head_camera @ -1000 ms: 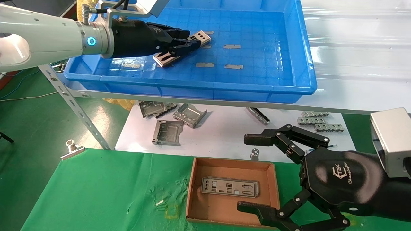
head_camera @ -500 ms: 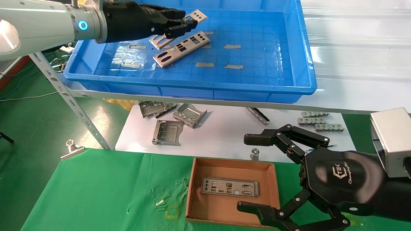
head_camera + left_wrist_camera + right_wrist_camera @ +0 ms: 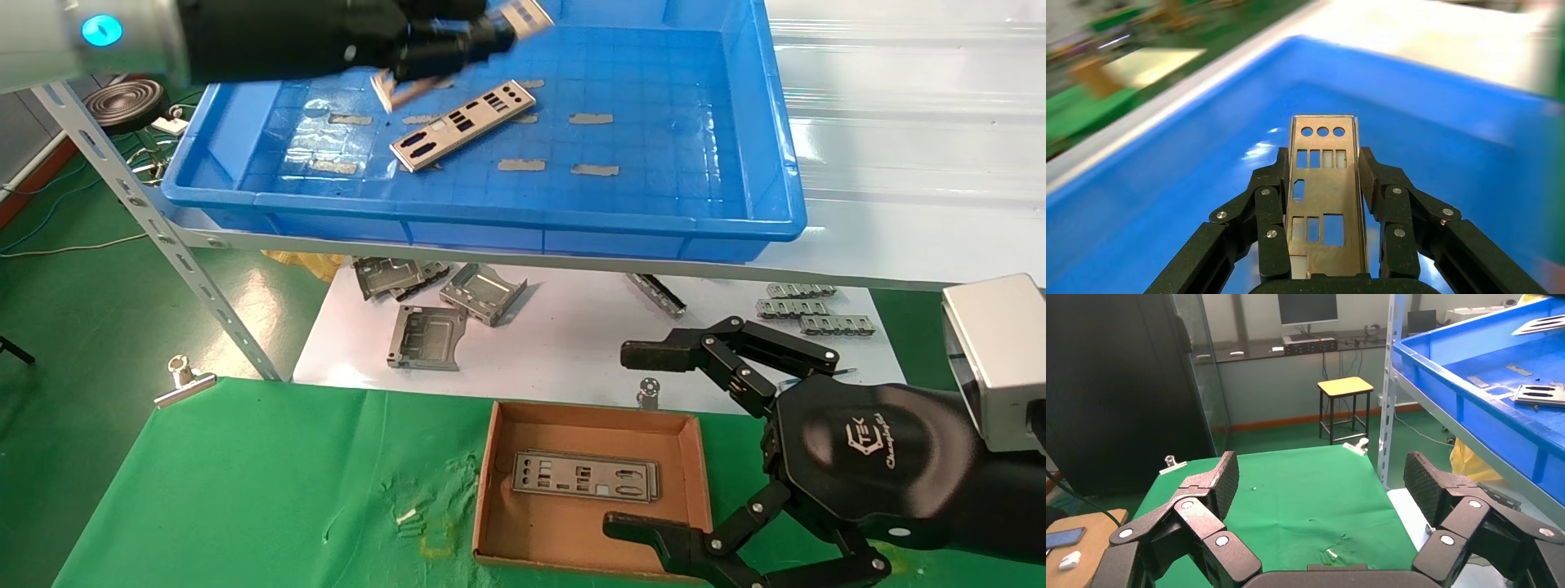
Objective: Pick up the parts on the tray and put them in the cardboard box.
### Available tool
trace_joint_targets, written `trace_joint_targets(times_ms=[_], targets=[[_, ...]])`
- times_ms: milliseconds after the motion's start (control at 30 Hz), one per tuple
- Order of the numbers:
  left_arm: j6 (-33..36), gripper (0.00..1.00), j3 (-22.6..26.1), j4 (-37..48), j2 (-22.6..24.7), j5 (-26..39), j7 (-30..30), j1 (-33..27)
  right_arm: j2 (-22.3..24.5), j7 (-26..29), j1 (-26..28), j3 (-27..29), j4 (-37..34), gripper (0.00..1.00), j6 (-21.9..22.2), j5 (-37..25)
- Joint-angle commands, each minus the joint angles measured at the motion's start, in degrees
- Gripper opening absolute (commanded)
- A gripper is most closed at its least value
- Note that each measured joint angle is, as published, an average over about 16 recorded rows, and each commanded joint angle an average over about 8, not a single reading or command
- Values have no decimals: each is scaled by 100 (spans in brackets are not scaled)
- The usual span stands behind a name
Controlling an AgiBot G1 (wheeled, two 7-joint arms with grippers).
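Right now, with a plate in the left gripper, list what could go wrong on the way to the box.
1. The left gripper pinches the held plate only by its long edges, so it may slip or twist out.
2. The cardboard box is barely wider than the plate already inside; a skewed drop could catch the wall.
3. The open right gripper hangs by the box and could be struck.

Left arm: pale grey cylindrical forearm with a glowing cyan ring light, ending in a glossy black wrist housing. Left gripper (image 3: 1324,184): matte black linkage fingers (image 3: 1269,214) joined by silver round-head screws at each pivot. Right gripper (image 3: 654,441): the same black jointed links with silver pivots, textured black pads (image 3: 1226,481), and a rounded glossy black palm shell carrying a white logo and script lettering. A boxy silver-grey module sits on the right wrist.
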Motion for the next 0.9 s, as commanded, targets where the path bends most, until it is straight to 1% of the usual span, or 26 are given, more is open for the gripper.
trace_joint_targets(times_ms=[33, 100, 200, 333, 533, 600, 700, 800, 900], targets=[[622, 0, -25, -57, -141, -58, 126, 4, 0, 0, 0, 0, 0, 100, 0, 0], [1054, 0, -26, -130, -240, -104, 297, 62, 0, 0, 0, 0, 0, 100, 0, 0], [1385, 0, 21, -333, -363, -177, 507, 199, 0, 0, 0, 0, 0, 100, 0, 0], [1494, 0, 199, -945, -557, -402, 654, 534, 0, 0, 0, 0, 0, 100, 0, 0], [1483, 0, 771, -2434, -1005, -1059, 671, 1204, 0, 0, 0, 0, 0, 100, 0, 0], [1416, 0, 996, -2839, -1128, -1208, 717, 1387, 0, 0, 0, -1, 0, 100, 0, 0], [1160, 0, 1231, -3185, -1172, -1267, 975, 1704, 0, 0, 0, -1, 0, 100, 0, 0], [697, 0, 1342, -3302, -1044, -1145, 1392, 2108, 0, 0, 0, -1, 0, 100, 0, 0], [114, 0, 1393, -3356, -807, -990, 1755, 2580, 0, 0, 0, -1, 0, 100, 0, 1]])
